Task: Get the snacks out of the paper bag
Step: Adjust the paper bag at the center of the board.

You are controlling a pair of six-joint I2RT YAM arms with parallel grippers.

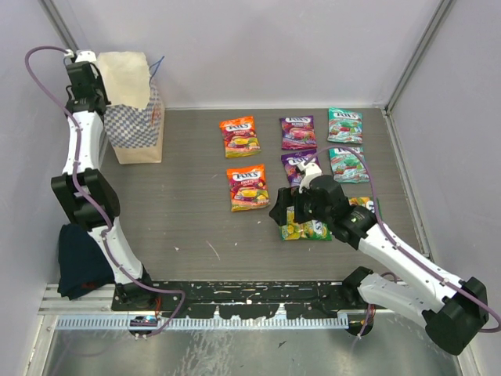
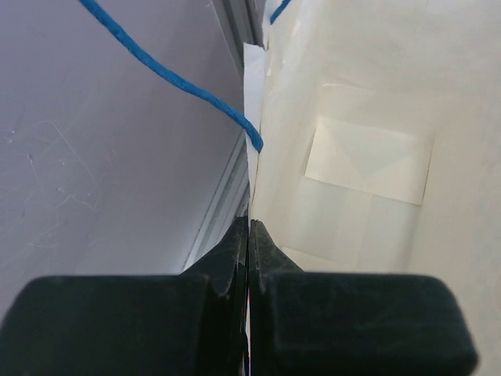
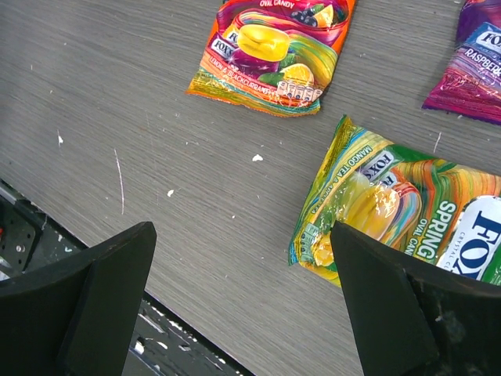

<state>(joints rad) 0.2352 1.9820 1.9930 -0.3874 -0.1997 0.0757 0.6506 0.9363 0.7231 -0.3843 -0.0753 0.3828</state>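
Observation:
The paper bag stands at the far left corner, cream with a blue checker band. My left gripper is shut on its rim; in the left wrist view the gripper pinches the thin paper edge, and the bag's cream inside and a blue cord handle show. Several snacks lie flat on the table: orange, purple, teal and yellow-green. My right gripper hangs open over the left end of the yellow-green packet, holding nothing.
A dark blue folded cloth lies at the near left beside the left arm's base. Grey walls close in the table on the left, back and right. A black rail runs along the near edge.

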